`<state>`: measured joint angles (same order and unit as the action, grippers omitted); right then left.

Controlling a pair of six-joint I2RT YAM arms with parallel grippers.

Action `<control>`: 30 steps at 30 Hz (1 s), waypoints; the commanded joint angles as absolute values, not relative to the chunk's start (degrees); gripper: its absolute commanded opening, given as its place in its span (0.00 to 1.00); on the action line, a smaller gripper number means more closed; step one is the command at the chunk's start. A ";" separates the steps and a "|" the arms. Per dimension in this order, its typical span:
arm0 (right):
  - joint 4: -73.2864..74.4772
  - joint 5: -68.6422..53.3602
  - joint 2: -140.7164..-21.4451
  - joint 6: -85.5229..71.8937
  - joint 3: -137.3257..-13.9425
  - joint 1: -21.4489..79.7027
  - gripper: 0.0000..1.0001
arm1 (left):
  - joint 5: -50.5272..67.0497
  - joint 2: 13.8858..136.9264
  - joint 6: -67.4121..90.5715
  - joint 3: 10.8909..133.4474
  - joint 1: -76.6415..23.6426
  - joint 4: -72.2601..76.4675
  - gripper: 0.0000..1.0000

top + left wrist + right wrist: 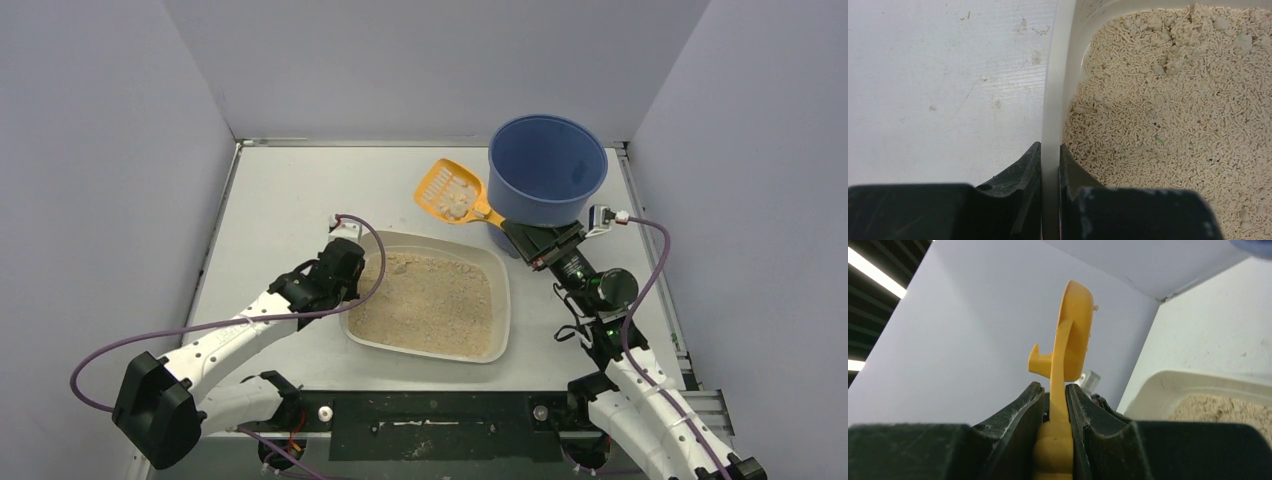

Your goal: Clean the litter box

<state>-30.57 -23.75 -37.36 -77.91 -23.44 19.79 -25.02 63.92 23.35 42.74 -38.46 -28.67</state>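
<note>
- Two grippers were engaged: the left gripper was clenched on the left rim of the litter box, and the right gripper was grasping the handle of the scoop.
- Litter box location: near edge of the table, about midway along it.
- Scoop location: raised just beside the bucket, which stood at the far right corner.
- Risk: the clumps on the scoop were over bare table, so any tilt before reaching the bucket mouth would likely drop them there.
- Risk: the scoop could strike the bucket wall and tip the bucket.
- Risk: the thin rim could slip from the left jaws, or a pull could shift the box and spill litter.
- Hidden: the wrist view showed the scoop edge-on, concealing its load.
- Hard to make out: the bucket contents, and any clumps buried in the litter.
</note>
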 commanded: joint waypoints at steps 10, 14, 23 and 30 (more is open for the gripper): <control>-11.82 -4.28 -41.23 -58.90 -44.55 18.16 0.00 | -21.11 58.15 22.79 43.84 -38.40 -24.97 0.00; -5.99 2.36 -41.34 -52.09 -48.46 18.11 0.00 | -20.24 57.42 22.55 43.90 -38.41 -24.77 0.00; 6.26 12.65 -41.44 -37.15 -55.79 18.05 0.00 | -16.89 56.30 22.40 43.55 -38.49 -23.62 0.00; 14.41 14.55 -45.46 -20.21 -62.48 18.02 0.00 | -15.42 55.61 22.32 43.58 -38.66 -23.19 0.00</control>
